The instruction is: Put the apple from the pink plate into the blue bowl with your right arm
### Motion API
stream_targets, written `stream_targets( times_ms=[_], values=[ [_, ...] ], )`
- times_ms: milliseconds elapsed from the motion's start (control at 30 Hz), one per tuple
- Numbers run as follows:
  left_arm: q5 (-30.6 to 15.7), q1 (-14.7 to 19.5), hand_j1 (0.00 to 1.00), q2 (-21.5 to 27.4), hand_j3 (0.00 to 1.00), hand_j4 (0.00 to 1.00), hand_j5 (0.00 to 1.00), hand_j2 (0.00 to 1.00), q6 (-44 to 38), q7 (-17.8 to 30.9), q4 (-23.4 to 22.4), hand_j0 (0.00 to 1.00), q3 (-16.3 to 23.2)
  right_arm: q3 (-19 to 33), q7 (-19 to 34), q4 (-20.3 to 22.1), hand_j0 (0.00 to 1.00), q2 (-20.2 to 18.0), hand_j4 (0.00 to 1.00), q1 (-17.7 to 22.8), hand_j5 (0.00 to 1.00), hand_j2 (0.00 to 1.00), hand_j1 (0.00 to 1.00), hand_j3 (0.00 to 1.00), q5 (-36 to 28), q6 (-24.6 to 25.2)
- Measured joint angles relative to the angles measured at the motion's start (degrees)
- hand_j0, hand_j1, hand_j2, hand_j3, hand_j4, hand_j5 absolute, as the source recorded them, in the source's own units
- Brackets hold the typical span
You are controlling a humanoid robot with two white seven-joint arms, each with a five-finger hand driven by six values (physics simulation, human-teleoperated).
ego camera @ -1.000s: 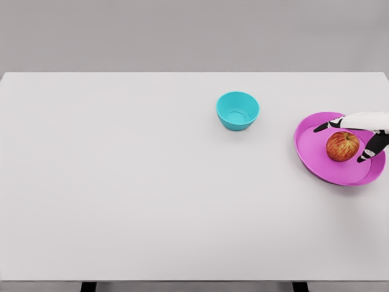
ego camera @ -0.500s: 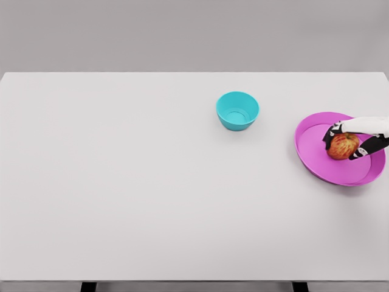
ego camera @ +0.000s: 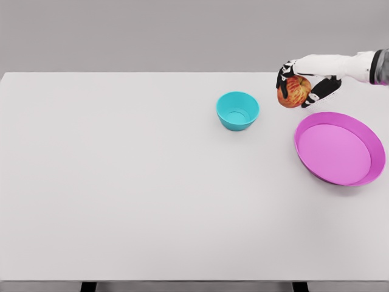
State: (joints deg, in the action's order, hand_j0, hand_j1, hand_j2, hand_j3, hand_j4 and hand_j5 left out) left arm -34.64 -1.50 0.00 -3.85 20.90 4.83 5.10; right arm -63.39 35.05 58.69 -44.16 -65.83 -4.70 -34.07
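Observation:
A red-yellow apple (ego camera: 294, 92) hangs in the air, gripped by my right hand (ego camera: 301, 82), whose arm enters from the right edge. It is above the table, between the blue bowl (ego camera: 237, 110) and the pink plate (ego camera: 340, 148), a little right of the bowl. The bowl is upright with nothing in it. Nothing lies on the pink plate. The left arm does not show.
The white table (ego camera: 121, 182) reaches across the view, its far edge just behind the raised hand. Two dark table legs show at the bottom edge.
My right hand closed on the apple on the pink plate, then lifted it up and to the left, toward the blue bowl. The plate now holds nothing.

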Motion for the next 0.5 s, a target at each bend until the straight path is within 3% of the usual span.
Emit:
stream_targets(
  times_ms=[233, 400, 433, 467, 500],
  values=[
    [0.0, 0.0, 1.0, 0.0, 1.0, 1.0, 1.0, 1.0, 0.0, 0.0, 0.01, 1.0, 0.0, 1.05, 0.04, -10.52, 0.3, 14.43, 0.3, -1.23, 0.3, 0.3, 0.3, 0.3, 4.06, 2.12],
    [0.0, -0.09, 1.0, 0.0, 1.0, 1.0, 1.0, 1.0, 0.0, 0.0, 0.0, 1.0, 0.0, 3.18, 0.03, -15.94, 0.32, 19.12, 0.32, -1.14, 0.32, 0.32, 0.32, 0.32, 6.93, 2.32],
    [0.0, 0.0, 1.0, 0.0, 1.0, 1.0, 1.0, 1.0, 0.0, 0.0, 0.0, 1.0, 0.0, 3.34, 0.02, -16.31, 0.4, 19.37, 0.4, -1.14, 0.4, 0.4, 0.4, 0.4, 7.14, 2.27],
    [0.01, 0.0, 1.0, 0.0, 1.0, 1.0, 1.0, 1.0, 0.0, 0.0, 0.0, 1.0, 0.0, 3.45, 0.01, -16.55, 0.64, 19.51, 0.64, -1.14, 0.64, 0.64, 0.64, 0.64, 7.3, 2.27],
    [0.01, 0.0, 1.0, 0.0, 1.0, 1.0, 1.0, 1.0, 0.0, 0.0, 0.01, 1.0, 0.0, 3.54, 0.0, -16.71, 0.68, 19.57, 0.68, -1.14, 0.68, 0.68, 0.68, 0.68, 7.42, 2.3]
  ],
)
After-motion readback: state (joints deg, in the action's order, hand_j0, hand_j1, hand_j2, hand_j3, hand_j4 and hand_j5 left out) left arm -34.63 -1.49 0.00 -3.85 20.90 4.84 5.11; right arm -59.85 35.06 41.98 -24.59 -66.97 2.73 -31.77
